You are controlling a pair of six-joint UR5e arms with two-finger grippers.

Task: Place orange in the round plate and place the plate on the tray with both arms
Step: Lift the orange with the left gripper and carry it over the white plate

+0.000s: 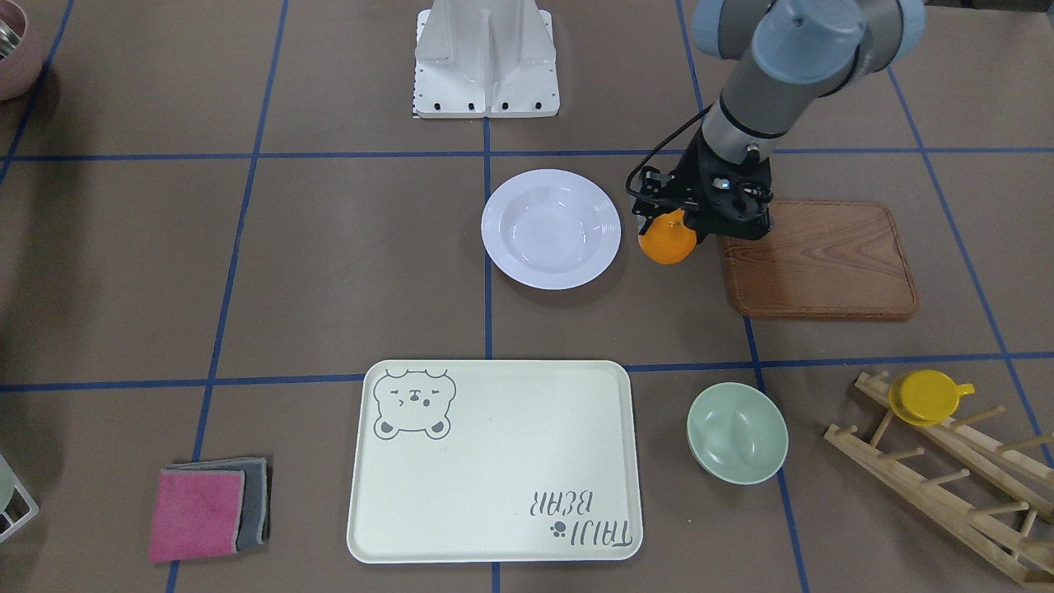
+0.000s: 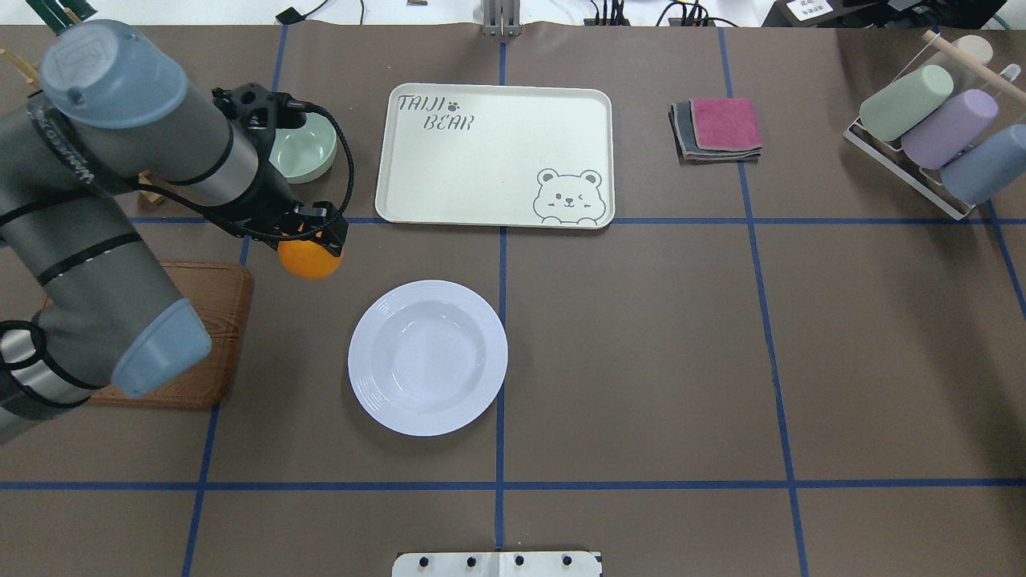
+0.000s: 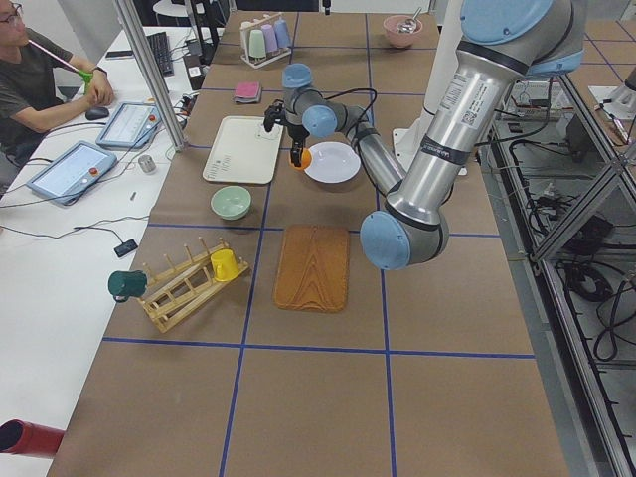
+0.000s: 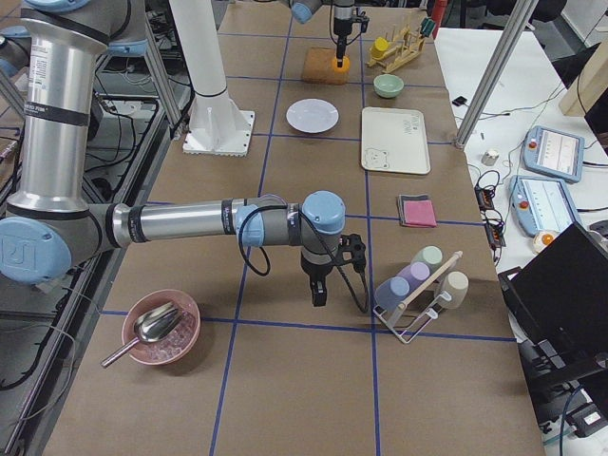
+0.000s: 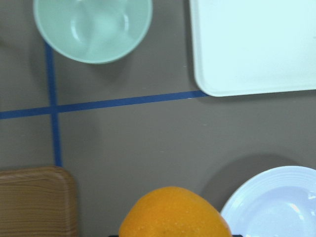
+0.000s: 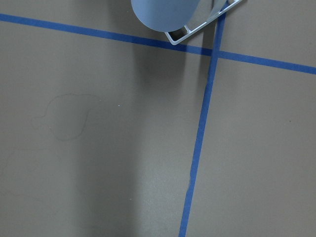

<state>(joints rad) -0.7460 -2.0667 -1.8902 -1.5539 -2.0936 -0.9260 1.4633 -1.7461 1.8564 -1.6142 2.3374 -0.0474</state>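
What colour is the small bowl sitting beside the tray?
Pale green. The bowl shows best in the exterior front-facing view.

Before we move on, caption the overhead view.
Left gripper holds the orange between the wooden board and the empty round plate.

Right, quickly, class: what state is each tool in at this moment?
The left tool is closed on the orange.
The right tool shows only in the far side view, so its state cannot be told.

Strip of table (image 1: 329, 272) lying open between orange (image 1: 667, 240) and round plate (image 1: 550, 228); wooden board (image 1: 823, 259) crowding orange's far side; green bowl (image 1: 737, 432) flanking tray (image 1: 494, 461).
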